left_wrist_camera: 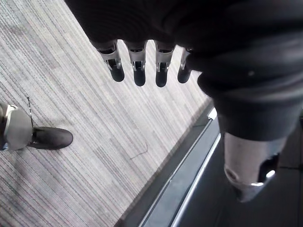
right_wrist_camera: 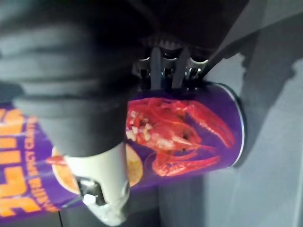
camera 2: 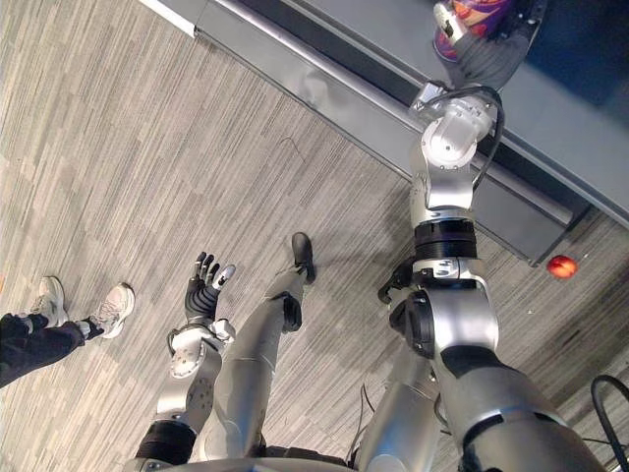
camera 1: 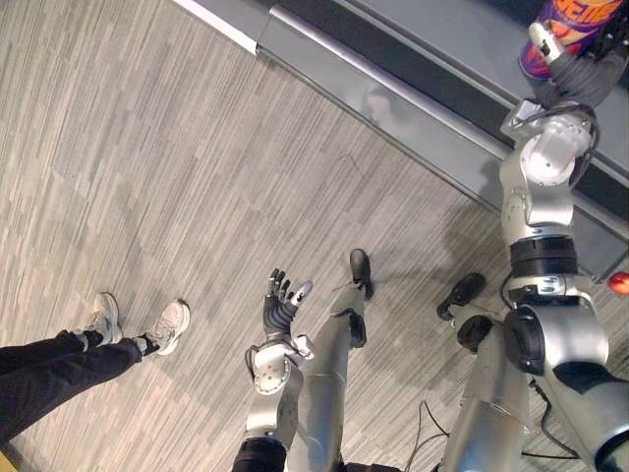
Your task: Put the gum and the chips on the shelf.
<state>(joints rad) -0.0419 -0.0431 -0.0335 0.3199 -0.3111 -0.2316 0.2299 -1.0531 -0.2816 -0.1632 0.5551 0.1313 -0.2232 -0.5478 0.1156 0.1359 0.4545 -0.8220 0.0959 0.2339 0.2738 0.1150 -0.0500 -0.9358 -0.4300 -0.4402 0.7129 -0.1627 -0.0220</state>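
While the left hand [camera 1: 283, 300] just hangs low over the floor with its fingers spread loose, the right hand [right_wrist_camera: 80, 109] is open right beside the purple chips can [right_wrist_camera: 189, 137] (lobster picture on it) up at the grey shelf [camera 1: 452, 44].

Pale grey streaked floor [camera 1: 147, 147]

The purple cylindrical chips can [right_wrist_camera: 189, 137], centre frame, has a glossy printed skin. The grey shelf [right_wrist_camera: 274, 189], lower right, looks smooth and matt. The grey streaked floor [camera 1: 147, 147], upper left, looks matt and wood-grained.
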